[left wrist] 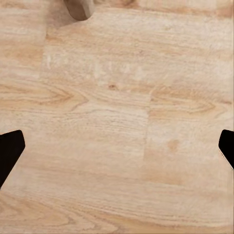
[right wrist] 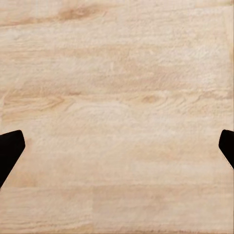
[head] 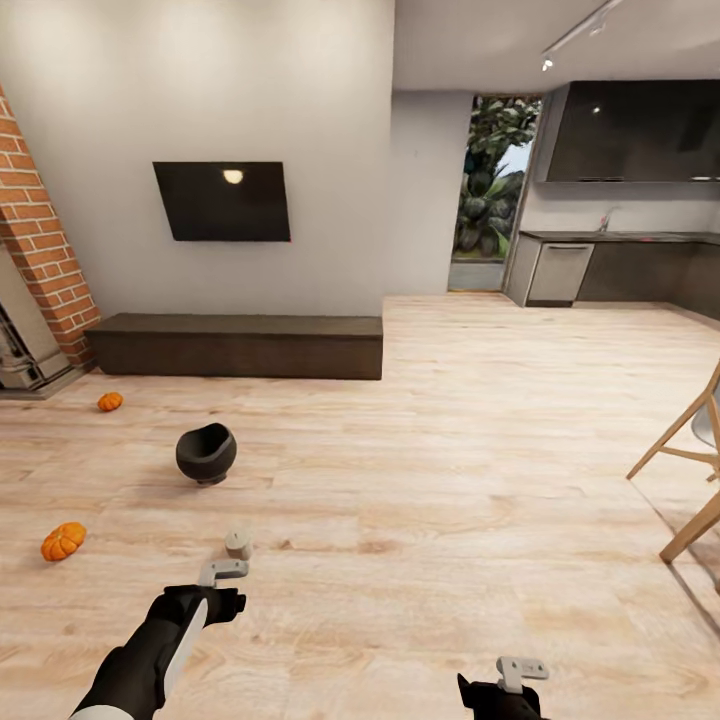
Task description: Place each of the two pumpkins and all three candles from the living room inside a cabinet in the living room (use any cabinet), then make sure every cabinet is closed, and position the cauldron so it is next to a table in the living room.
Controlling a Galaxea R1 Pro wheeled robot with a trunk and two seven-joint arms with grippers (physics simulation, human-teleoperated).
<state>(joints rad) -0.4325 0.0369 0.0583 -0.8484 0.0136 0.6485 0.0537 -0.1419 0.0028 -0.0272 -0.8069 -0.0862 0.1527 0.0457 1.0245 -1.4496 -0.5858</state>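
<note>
Candle (head: 237, 544) on floor just ahead of my L gripper (head: 222, 572); L & R gripper (head: 522, 671) both wide open, empty. Pumpkins (head: 63, 541) (head: 110, 401) and cauldron (head: 206, 452) on floor near shut cabinet (head: 237, 346).

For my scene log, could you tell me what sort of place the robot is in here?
Most likely an open-plan home living room: a wall-mounted television above a long low dark cabinet, a brick fireplace surround, pale wood floor, and a kitchen beyond.
</note>
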